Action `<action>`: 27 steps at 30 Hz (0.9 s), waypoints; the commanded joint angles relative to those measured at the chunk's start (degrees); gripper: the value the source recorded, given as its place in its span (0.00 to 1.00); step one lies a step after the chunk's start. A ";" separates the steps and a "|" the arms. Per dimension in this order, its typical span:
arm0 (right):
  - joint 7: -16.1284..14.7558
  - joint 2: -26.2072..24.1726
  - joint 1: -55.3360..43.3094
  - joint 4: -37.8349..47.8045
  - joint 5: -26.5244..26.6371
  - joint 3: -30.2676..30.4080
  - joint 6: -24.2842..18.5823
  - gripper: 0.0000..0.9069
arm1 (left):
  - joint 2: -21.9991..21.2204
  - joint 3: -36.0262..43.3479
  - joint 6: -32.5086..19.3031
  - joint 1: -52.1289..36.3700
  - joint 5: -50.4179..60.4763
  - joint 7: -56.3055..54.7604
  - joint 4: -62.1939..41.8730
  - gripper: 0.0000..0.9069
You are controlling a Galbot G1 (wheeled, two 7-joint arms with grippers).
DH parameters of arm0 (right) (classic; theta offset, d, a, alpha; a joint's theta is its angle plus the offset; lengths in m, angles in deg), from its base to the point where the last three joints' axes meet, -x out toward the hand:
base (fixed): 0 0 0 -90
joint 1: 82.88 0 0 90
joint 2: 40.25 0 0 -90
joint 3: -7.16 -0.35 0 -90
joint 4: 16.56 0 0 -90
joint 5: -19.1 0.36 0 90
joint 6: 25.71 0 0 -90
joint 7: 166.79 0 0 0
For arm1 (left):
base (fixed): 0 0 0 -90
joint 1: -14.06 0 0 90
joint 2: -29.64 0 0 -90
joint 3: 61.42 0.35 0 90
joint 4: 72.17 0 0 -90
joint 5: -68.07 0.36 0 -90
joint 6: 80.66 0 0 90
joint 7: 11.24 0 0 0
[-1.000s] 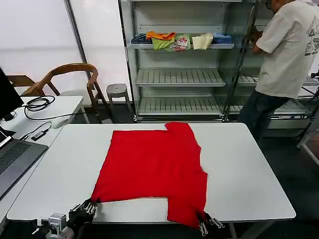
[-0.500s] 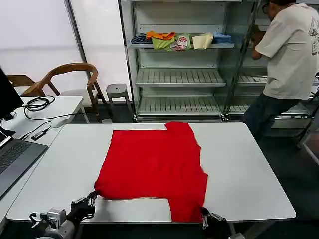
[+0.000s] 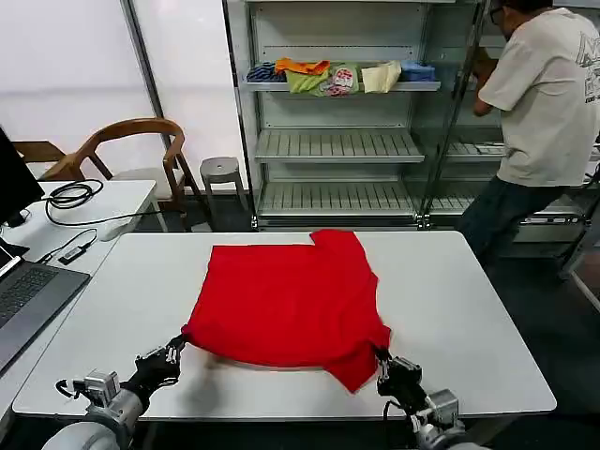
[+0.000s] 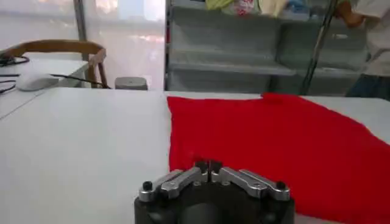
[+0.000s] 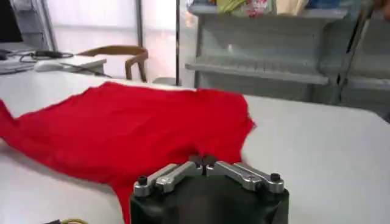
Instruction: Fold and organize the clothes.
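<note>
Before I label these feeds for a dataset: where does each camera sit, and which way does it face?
Head view: on the head, looking down at the table and T-shirt; left gripper and right gripper show at its near corners.
Left wrist view: behind the left gripper, facing across the T-shirt toward the shelves.
Right wrist view: behind the right gripper, likewise.
All three share T-shirt and shelves.

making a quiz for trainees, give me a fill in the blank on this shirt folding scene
1. The T-shirt on the white table is coloured ____.
2. The left gripper is shut on the T-shirt's near ____ corner.
3. The right gripper is ____ on the T-shirt's other near corner.

Missing words: red; left; shut
</note>
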 commanded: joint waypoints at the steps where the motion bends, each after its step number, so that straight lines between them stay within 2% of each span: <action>1: -1.17 1.17 -11.09 7.36 -0.63 2.12 1.38 0.00 | 0.33 0.87 -2.65 -5.27 -2.06 0.59 -3.86 0.00; 15: -3.06 3.55 -18.72 17.19 -4.58 4.07 0.18 0.00 | 0.49 3.94 -2.69 -14.23 -3.10 0.68 -15.72 0.00; 27: -3.56 4.90 -23.49 23.44 -5.95 4.87 -0.80 0.00 | 0.74 5.59 -2.98 -16.43 -2.98 1.00 -18.33 0.00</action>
